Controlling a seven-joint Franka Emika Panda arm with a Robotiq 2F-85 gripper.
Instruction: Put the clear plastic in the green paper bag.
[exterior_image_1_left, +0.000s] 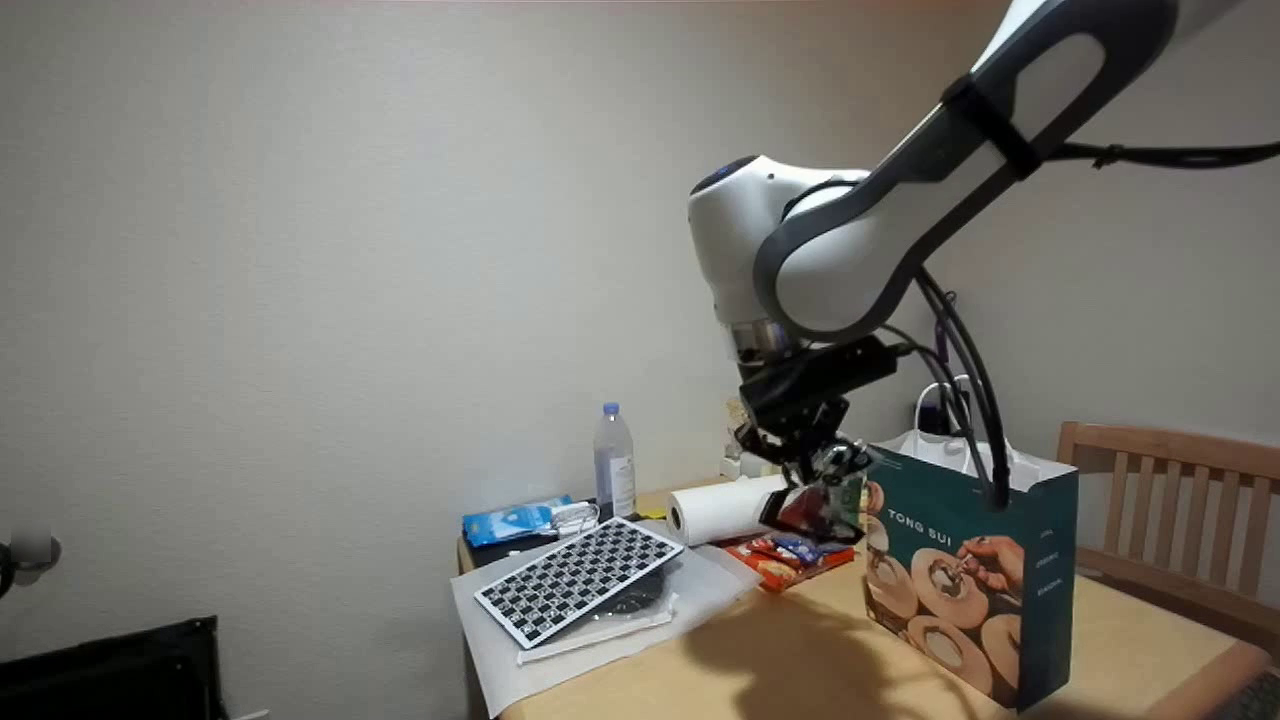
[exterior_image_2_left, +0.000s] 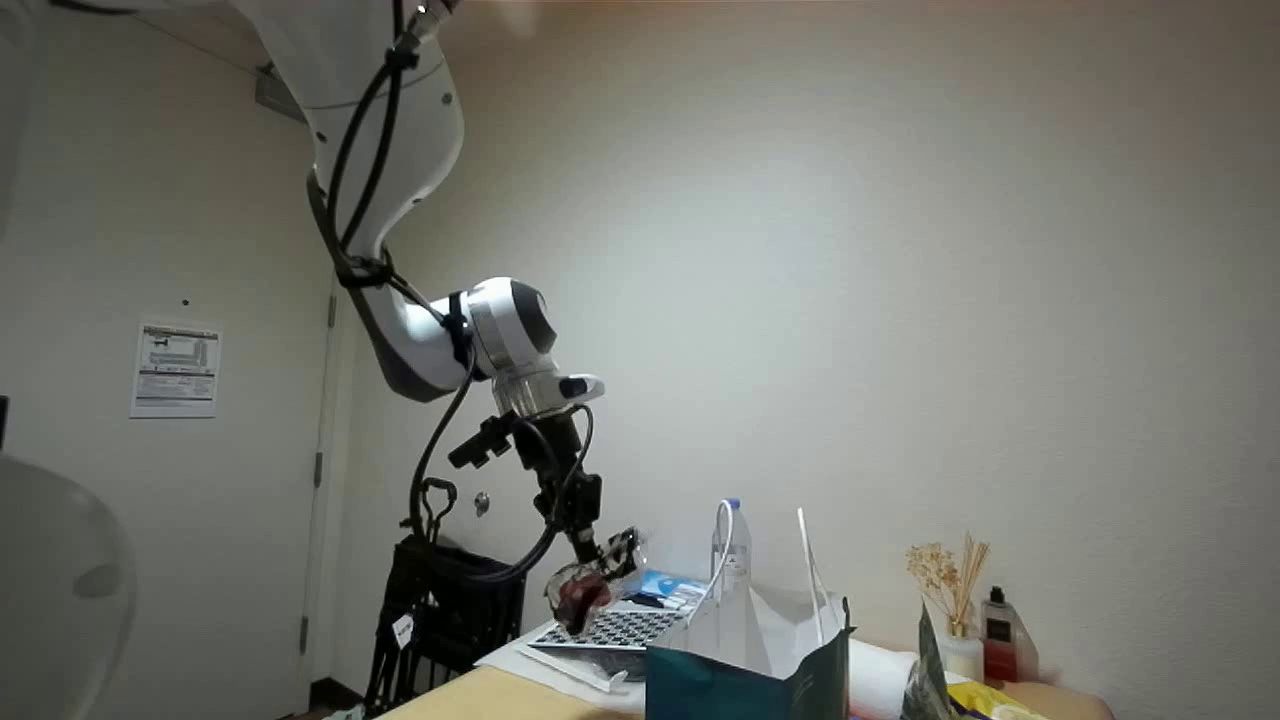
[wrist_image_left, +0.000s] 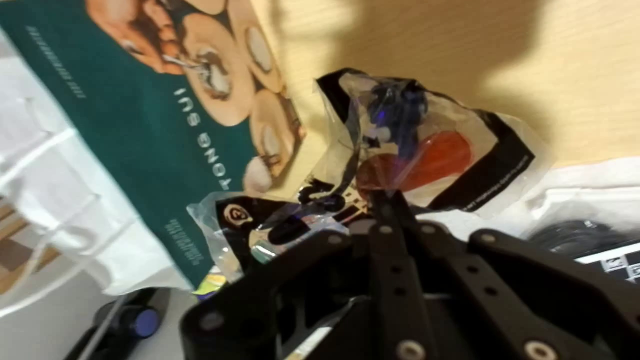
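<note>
Clear plastic (wrist_image_left: 370, 162) with red contents (wrist_image_left: 440, 160), outside green paper bag (exterior_image_1_left: 968, 575)

The pale wooden tabletop (exterior_image_1_left: 640, 690) carries an upright teal-green paper bag (exterior_image_1_left: 960, 560), a white paper roll (exterior_image_1_left: 725, 508), red plastic packets (exterior_image_1_left: 775, 570) and a flat white sheet (exterior_image_1_left: 702, 588).

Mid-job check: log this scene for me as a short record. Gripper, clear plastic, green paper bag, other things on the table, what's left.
gripper: closed on the clear plastic
green paper bag: upright on the table, open at the top; its bottom inside is hidden
clear plastic: held above the table, outside the green paper bag and apart from it; red and dark parts show
other things: checkered board, blue-capped bottle, white paper roll, red packaging
left to do: clear plastic not yet in the green paper bag
</note>
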